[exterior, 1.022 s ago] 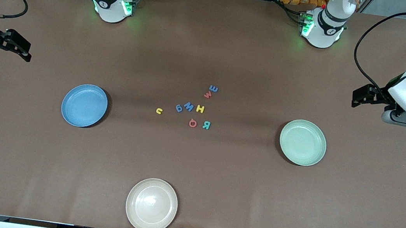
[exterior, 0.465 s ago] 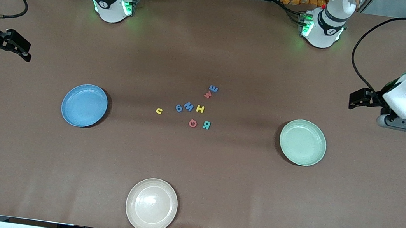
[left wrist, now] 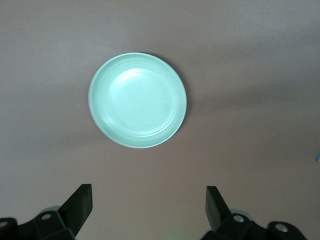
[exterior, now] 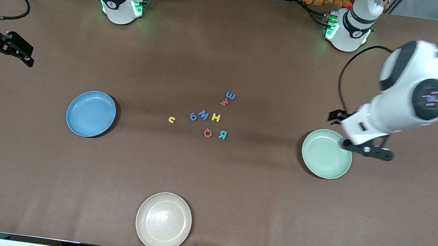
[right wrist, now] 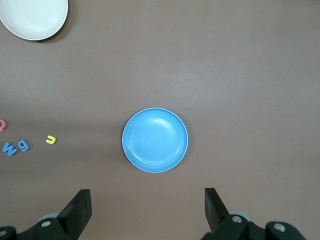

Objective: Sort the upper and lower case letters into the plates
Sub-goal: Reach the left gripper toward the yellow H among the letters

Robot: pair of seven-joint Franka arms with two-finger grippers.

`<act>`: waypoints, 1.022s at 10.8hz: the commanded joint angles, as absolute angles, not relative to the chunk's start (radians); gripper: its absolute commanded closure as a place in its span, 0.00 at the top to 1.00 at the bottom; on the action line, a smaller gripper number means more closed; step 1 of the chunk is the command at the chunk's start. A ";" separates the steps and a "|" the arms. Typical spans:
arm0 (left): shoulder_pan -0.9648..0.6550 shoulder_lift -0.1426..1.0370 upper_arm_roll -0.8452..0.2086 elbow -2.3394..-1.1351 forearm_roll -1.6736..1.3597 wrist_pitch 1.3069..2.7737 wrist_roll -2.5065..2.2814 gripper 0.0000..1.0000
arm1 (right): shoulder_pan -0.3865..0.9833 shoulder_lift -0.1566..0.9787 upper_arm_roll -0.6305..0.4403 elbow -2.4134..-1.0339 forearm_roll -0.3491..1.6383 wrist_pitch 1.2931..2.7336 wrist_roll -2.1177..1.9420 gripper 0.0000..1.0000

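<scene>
Several small foam letters (exterior: 207,115) in yellow, blue, coral and teal lie scattered mid-table, between the blue plate (exterior: 91,114) and the pale green plate (exterior: 326,153). Both plates hold nothing. My left gripper (exterior: 336,116) hangs open and holding nothing, high over the table beside the green plate (left wrist: 137,100); its fingertips (left wrist: 82,195) stand wide apart in the left wrist view. My right gripper (exterior: 20,53) waits open over the right arm's end of the table. In the right wrist view, the blue plate (right wrist: 155,140) and a yellow letter (right wrist: 50,139) show past that gripper (right wrist: 147,196).
A cream-white plate (exterior: 163,221) sits near the table's front edge, nearer the front camera than the letters, and shows in the right wrist view (right wrist: 32,17) too. Bare brown tabletop (exterior: 236,184) lies between the plates. The arm bases (exterior: 120,4) stand along the table's farthest edge.
My left arm has swung in from its end of the table, carrying its open gripper toward the green plate. The right arm, letters and plates have not moved.
</scene>
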State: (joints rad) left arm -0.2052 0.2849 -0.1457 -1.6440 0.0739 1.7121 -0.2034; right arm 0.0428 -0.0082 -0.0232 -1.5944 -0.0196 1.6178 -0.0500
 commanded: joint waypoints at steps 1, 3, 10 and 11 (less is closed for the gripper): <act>-0.309 0.406 -0.141 -1.553 0.126 1.724 -0.355 1.00 | 0.044 -0.015 -0.028 -1.600 -0.006 1.617 -0.051 1.00; -0.374 0.477 -0.149 -1.546 0.098 1.817 -0.417 1.00 | 0.043 -0.017 -0.028 -1.600 -0.006 1.612 -0.051 1.00; -0.566 0.681 -0.161 -1.452 0.061 2.111 -0.586 1.00 | 0.034 0.075 -0.026 -1.612 -0.008 1.605 -0.055 1.00; -0.599 0.722 -0.164 -1.398 0.061 2.115 -0.586 1.00 | 0.034 0.081 -0.026 -1.611 -0.006 1.588 -0.054 1.00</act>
